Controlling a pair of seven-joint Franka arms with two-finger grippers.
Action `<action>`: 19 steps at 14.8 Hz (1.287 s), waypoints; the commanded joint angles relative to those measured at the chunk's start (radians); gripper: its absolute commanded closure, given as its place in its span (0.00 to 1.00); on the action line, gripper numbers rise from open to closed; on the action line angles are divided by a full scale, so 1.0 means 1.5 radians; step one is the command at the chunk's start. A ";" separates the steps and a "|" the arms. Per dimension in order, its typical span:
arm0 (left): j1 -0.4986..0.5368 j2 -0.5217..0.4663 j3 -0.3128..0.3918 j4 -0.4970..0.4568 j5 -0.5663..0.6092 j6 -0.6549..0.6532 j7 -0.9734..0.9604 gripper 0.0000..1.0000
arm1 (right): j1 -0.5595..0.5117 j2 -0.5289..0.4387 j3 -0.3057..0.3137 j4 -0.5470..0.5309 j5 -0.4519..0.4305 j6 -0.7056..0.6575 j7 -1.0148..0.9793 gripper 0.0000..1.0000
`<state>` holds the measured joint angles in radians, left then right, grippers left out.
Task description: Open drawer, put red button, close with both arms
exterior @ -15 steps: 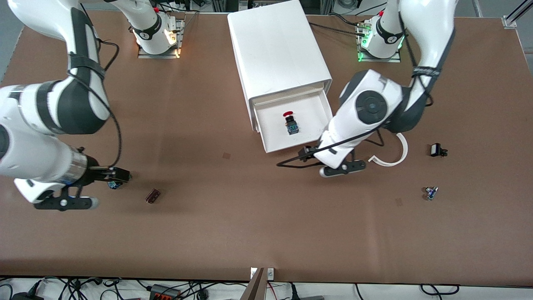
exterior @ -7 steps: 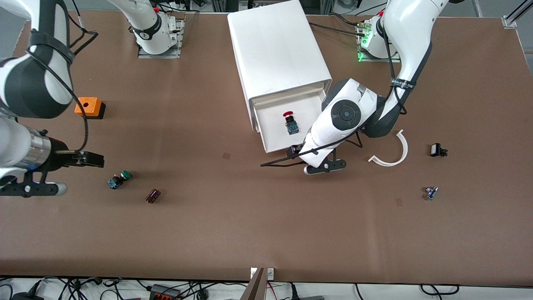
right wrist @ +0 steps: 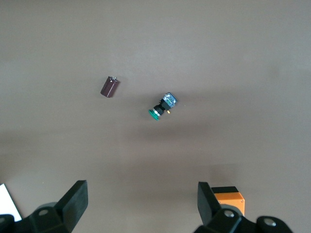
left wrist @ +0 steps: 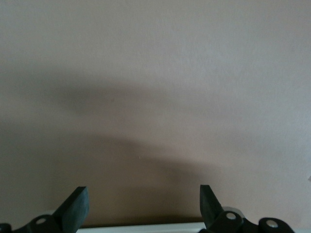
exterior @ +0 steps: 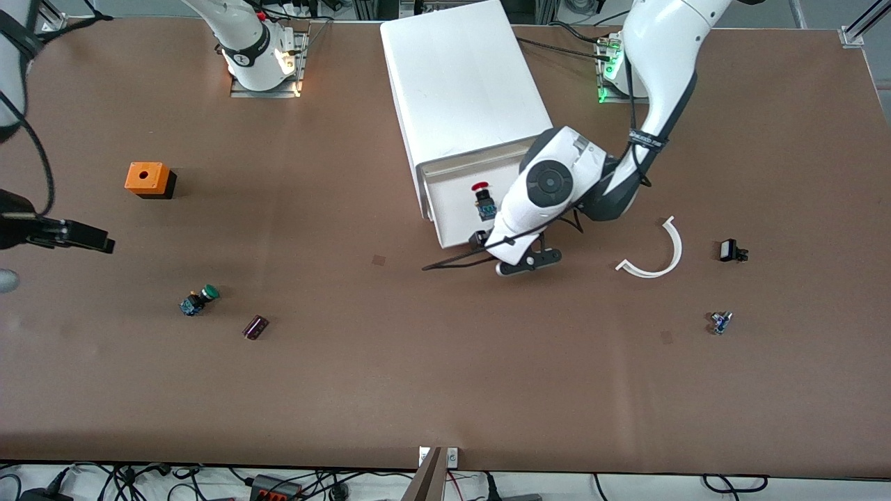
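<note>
While the open left end effector (exterior: 480,241) pushes, the drawer (exterior: 452,209) slides partly shut.

The left gripper (exterior: 480,243) is shoving the drawer (exterior: 456,205) back into the cabinet (exterior: 463,83), so less of the tray is sticking out now and the red button (exterior: 482,197) is riding in with it. The right gripper (exterior: 76,236) is pulling away toward its end of the tabletop (exterior: 418,362), uncovering the orange box (exterior: 147,179) and green button (exterior: 198,299).
</note>
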<state>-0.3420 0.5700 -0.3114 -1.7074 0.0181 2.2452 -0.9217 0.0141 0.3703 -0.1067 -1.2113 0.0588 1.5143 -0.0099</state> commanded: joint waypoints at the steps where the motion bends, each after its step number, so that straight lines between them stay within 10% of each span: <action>1: -0.003 -0.058 -0.015 -0.060 0.016 -0.019 -0.031 0.00 | -0.014 -0.051 0.025 -0.057 -0.005 0.012 -0.010 0.00; 9: 0.000 -0.063 -0.082 -0.056 0.011 -0.148 -0.035 0.00 | 0.001 -0.190 0.029 -0.266 -0.042 0.117 -0.009 0.00; 19: -0.007 -0.059 -0.107 -0.056 0.011 -0.163 -0.069 0.00 | 0.003 -0.251 0.029 -0.365 -0.042 0.163 -0.018 0.00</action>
<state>-0.3535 0.5108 -0.4526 -1.7645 0.0210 2.0220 -1.0005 0.0154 0.0660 -0.0694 -1.6733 0.0096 1.7247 -0.0170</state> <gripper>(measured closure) 0.000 0.000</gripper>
